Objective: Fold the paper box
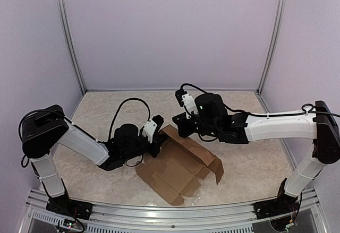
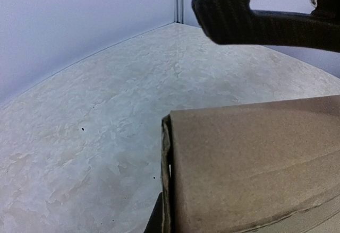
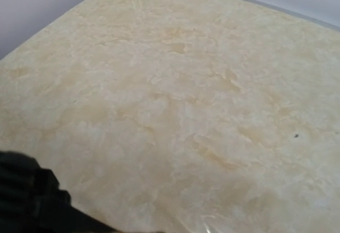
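Status: the paper box (image 1: 178, 166) lies lower centre of the top view, on the table (image 1: 255, 158) between the two arms. It's part-formed: base flat, some walls raised, flaps loose at the right end and the near end. Not closed.

Left gripper (image 1: 158, 135) is at the box's upper-left corner, jaws nearly together. In the left wrist view cardboard fills the lower right, with one finger (image 2: 249, 18) above it and a dark sliver at the bottom edge. We read that as a pinch on a wall panel.

Right gripper (image 1: 179, 127) is just above the box's top corner, jaws fully together with nothing in them. Its wrist view shows table surface and no cardboard. We can't tell if it touches the box.

Our read of the step: left anchors the wall and right, closed, acts as a pusher on the far flap. Next move needs left to let go of the wall, then right to open and close again.
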### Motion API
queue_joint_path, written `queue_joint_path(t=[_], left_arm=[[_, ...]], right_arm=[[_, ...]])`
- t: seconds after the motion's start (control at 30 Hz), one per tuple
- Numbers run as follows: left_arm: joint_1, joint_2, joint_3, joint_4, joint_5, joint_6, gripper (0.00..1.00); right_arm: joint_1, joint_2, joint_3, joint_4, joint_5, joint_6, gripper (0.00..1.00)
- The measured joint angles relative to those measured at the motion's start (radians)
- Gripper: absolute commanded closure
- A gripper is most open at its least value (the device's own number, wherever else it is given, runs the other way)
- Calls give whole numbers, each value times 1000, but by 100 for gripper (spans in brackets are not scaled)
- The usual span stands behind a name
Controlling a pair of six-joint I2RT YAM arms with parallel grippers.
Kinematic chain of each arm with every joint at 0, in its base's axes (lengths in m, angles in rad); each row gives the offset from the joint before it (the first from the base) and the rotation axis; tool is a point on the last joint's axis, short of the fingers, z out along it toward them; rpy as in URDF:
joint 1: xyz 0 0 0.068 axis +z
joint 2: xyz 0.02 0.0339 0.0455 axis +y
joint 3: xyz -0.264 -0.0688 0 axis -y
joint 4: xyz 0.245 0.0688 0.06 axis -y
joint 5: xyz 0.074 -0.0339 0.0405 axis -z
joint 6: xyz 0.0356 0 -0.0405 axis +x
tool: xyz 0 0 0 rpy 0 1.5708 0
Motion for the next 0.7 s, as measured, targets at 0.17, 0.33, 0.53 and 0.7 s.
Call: queue_joint_path(t=[0.17, 0.33, 0.53, 0.7], left_arm=[[0, 51, 6, 38, 8, -1, 100], [0, 92, 16, 61, 8, -5, 100], [0, 124, 16, 95, 10, -27, 94], [-1, 151, 16, 108, 8, -46, 87]], right_arm=[[0, 36, -14, 63, -23, 25, 100], [0, 75, -16, 122, -60, 51, 100], [0, 142, -34, 166, -108, 87, 100], [0, 183, -53, 208, -142, 123, 100]])
